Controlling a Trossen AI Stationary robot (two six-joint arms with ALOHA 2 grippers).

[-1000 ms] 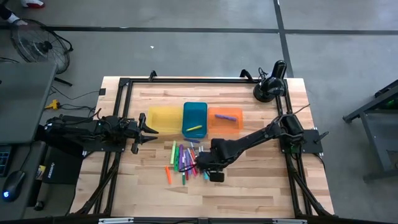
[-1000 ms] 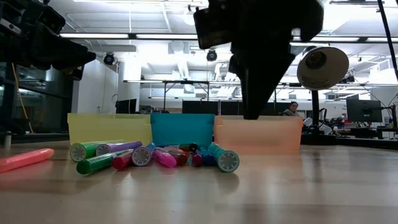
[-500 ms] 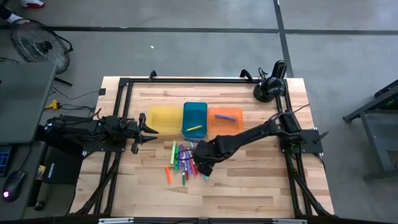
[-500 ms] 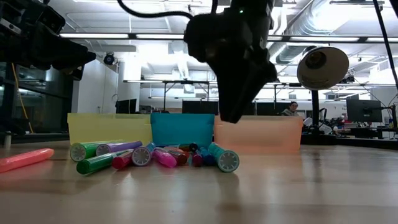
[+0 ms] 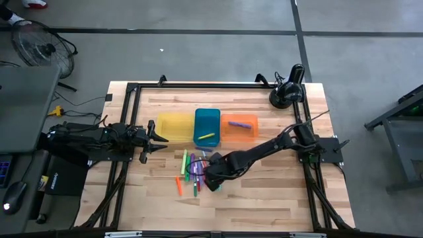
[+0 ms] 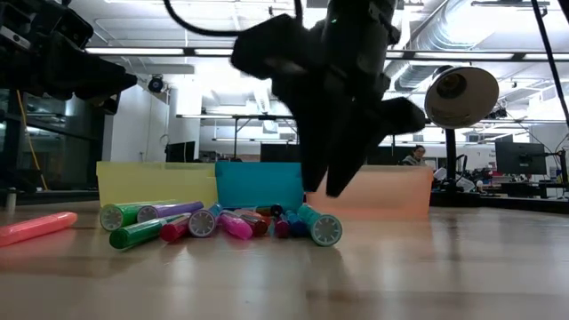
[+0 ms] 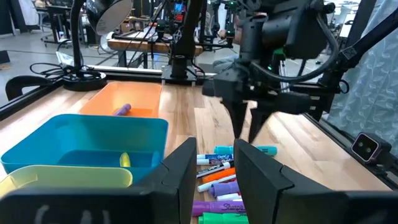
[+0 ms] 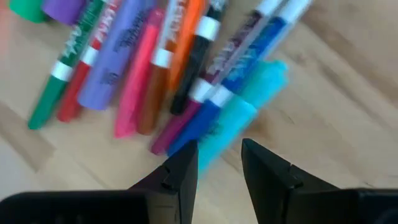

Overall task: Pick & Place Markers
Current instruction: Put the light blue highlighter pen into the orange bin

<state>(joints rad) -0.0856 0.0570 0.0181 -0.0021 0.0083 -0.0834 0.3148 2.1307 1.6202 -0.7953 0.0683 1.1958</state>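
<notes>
- Right gripper (image 6: pixel 327 182) swung in from the teal-marker side of the pile since a second ago, now lower and tilted, directly above the markers (image 5: pixel 195 169); fingers parted a little, nothing between them, teal marker (image 8: pixel 239 121) just past the tips.
- Left gripper (image 5: pixel 158 137) unmoved beside the yellow tray (image 5: pixel 173 125), well apart from the pile; fingers slightly apart, holding nothing.
- Wooden counter (image 5: pixel 264 205) framed by black rails; black desk lamp (image 5: pixel 287 91) at the far corner beyond the orange tray (image 5: pixel 238 130).
- Blue tray (image 5: pixel 207 125) between the yellow and orange trays, just behind the pile; one yellow marker (image 5: pixel 207 136) inside it, one purple marker (image 5: pixel 242 123) in the orange tray.
- Pile unchanged; orange marker (image 6: pixel 36 228) lying apart from it.
- Grey floor around the counter; beyond, a lit workshop with ceiling lights and a seated person (image 6: pixel 414 156).
</notes>
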